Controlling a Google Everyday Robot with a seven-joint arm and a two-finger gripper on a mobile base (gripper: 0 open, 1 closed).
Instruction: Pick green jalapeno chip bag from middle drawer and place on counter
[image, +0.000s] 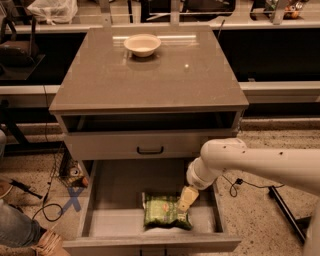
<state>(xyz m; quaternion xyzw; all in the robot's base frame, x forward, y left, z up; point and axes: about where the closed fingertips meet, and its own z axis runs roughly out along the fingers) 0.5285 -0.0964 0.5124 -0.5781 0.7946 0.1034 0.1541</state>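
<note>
Grey cabinet, drawer pulled out, gripper at the bag

Speckled floor all round, blue tape cross (73, 198) left of the cabinet, black cable looping near it. Counter (150, 85) glossy grey-brown, white bowl (142, 44) near its back edge, left of centre. Below the top is an open dark slot, then a shut drawer front with black handle (150, 149). Middle drawer (117, 200) pulled out toward the camera, pale floor showing. Green jalapeno chip bag (161, 212) lies flat on the drawer floor, front half, right of centre. White arm (250, 162) comes in from the right and bends down into the drawer. Gripper (186, 200) is tan, pointing down-left, over the bag's upper right corner, looks to be touching it; cannot tell if the gripper is spread or closed. Bag not lifted. Jeans leg (20, 232) at lower left
</note>
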